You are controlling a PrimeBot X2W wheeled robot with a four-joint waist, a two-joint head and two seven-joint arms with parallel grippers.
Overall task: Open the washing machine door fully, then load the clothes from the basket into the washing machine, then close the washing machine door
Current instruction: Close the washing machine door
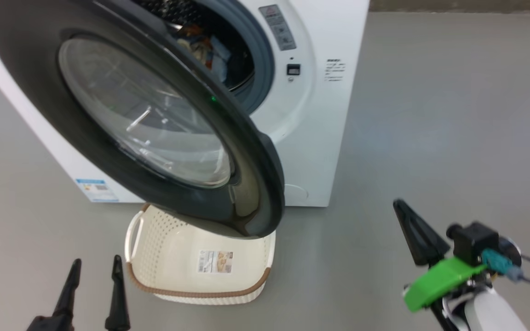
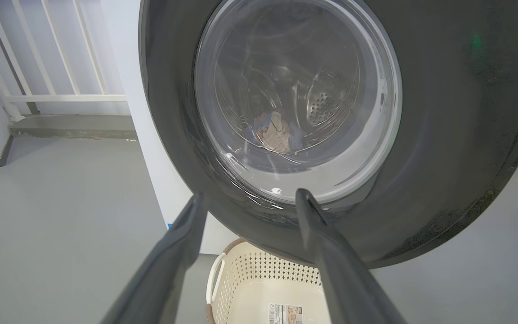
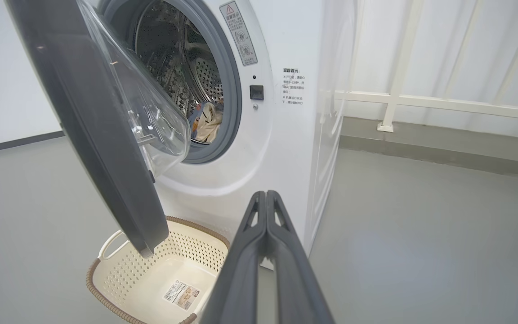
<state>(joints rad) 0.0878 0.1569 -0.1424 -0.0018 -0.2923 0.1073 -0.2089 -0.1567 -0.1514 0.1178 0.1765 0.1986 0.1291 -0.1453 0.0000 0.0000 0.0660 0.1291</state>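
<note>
- The left gripper [image 1: 97, 259], with two long dark fingers, hangs low over the near-left part of the grey floor [image 1: 430, 115]. Its jaws stand well apart with nothing between them, and it points toward the door.
- The washing machine door [image 1: 256, 184], large and round with a wide glossy black rim and a bulging clear glass centre, stands swung out from the machine's front. It is hinged on the left, and its lower edge hangs over the basket.
- The small cream-white perforated plastic basket [image 1: 164, 248], with a brown woven-look rim and white side handles, sits on the floor just before the machine's foot, partly under the door. A paper label [image 1: 215, 261] lies flat on its bottom.
- The clothes [image 1: 200, 48], a small bundle of light-blue, orange-brown and cream fabric, lie inside the steel perforated drum, low behind the grey-blue gasket.
- The big white boxy front-loading washing machine [image 1: 320, 138] stands at the far side of the floor, with a grey warning sticker beside its opening.
- The right gripper [image 1: 399, 204], carrying a bright green part on its wrist, hovers over the near-right floor, well apart from the machine. Its jaws are pressed together and hold nothing.
</note>
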